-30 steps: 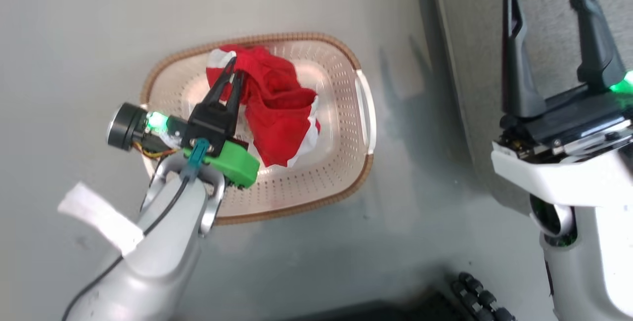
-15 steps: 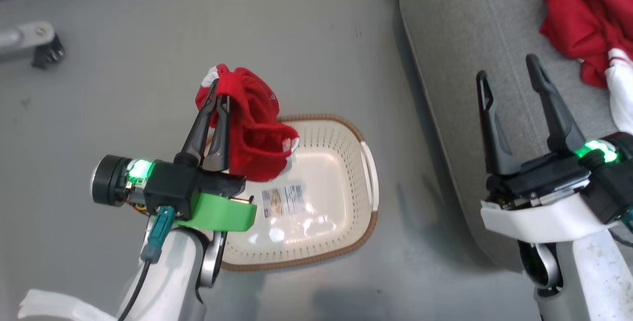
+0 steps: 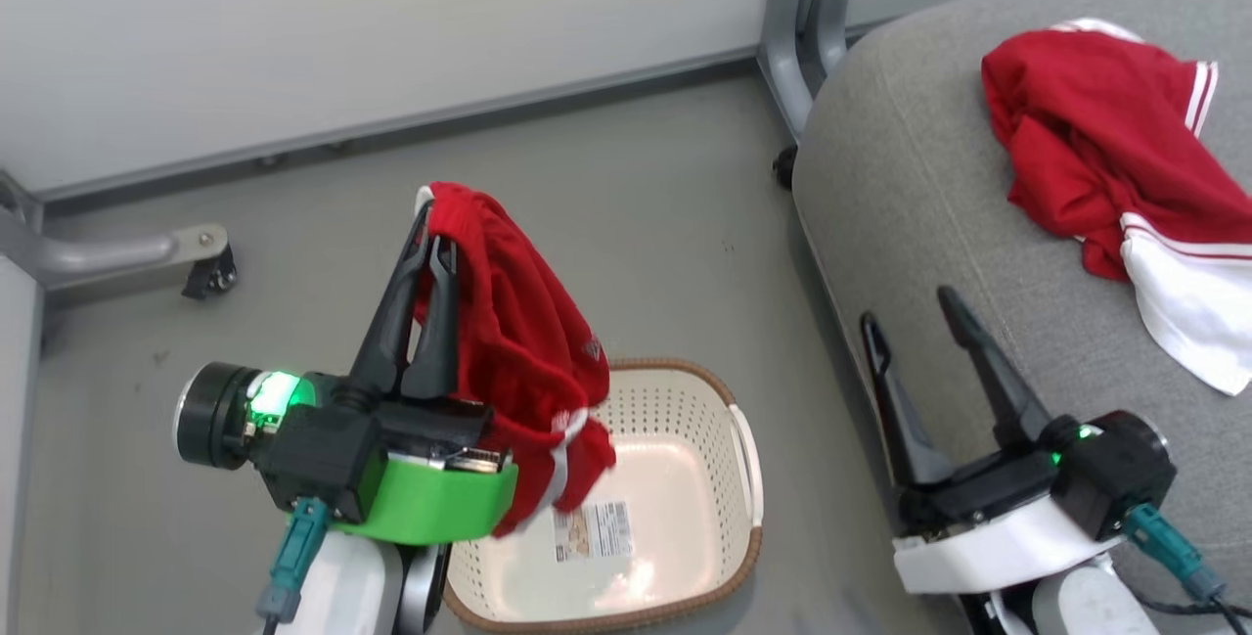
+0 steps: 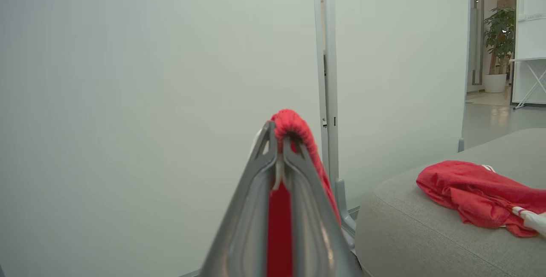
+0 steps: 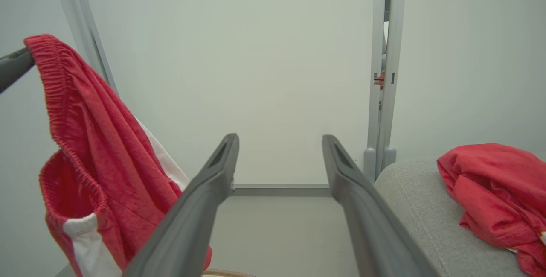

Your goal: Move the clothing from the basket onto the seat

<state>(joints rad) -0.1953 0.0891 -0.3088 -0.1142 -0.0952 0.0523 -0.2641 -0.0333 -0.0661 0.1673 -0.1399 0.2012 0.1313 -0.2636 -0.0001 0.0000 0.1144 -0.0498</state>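
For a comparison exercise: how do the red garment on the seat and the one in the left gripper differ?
The held garment hangs from the left gripper; the seat garment lies crumpled on the seat. The held garment is pinched at its elastic waistband; nothing grips the seat garment. Both are red with white.

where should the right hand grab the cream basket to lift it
Probably the white side handle of the oval cream perforated plastic basket, coming from above on the grey fabric seat side. That handle stands out from the brown rim, is uncovered, and faces the open right hand; the held red sports garment hangs over the other side.
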